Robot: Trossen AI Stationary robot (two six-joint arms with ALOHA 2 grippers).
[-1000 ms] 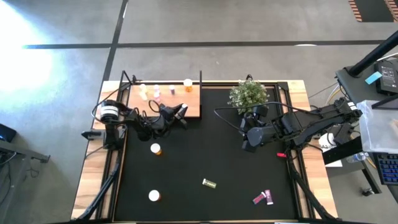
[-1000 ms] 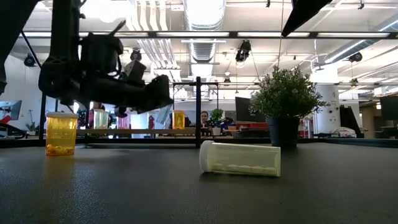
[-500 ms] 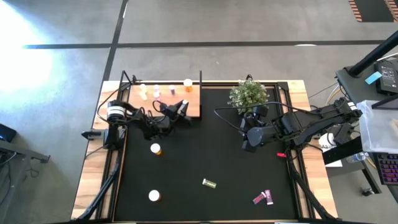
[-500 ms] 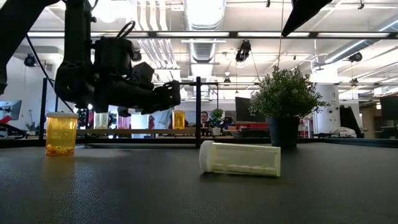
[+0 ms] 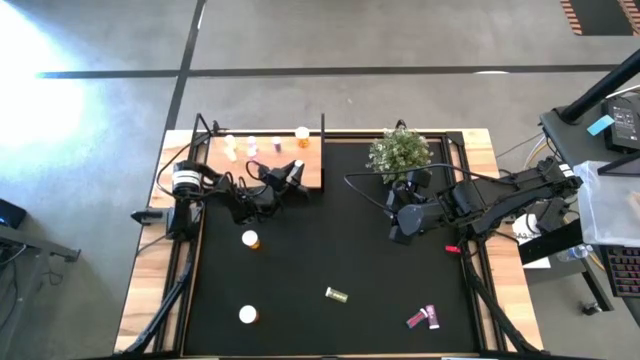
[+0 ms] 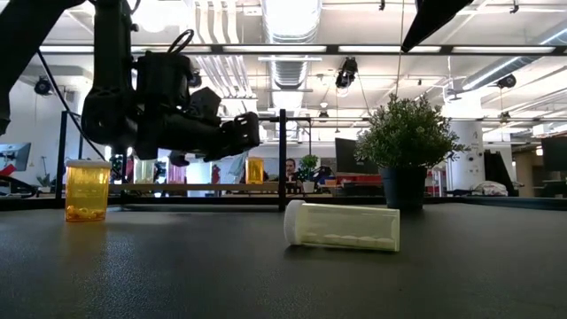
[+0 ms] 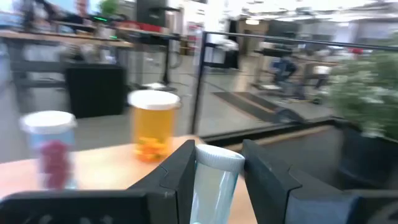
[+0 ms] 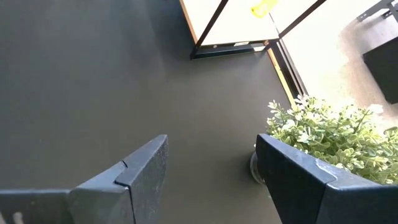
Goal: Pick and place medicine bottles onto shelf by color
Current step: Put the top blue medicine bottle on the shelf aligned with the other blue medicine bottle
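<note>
1 pale bottle (image 7: 214,180) sits clamped between the left hand's (image 5: 290,176) fingers over the shelf (image 5: 310,165).

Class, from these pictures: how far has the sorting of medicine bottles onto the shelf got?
Done: six small bottles stand on the light-wood shelf, including an orange one. In hand: the left hand is shut on a pale white-capped bottle over the shelf. Left: five on the black mat, such as the fallen yellowish bottle. The right hand waits open.
</note>
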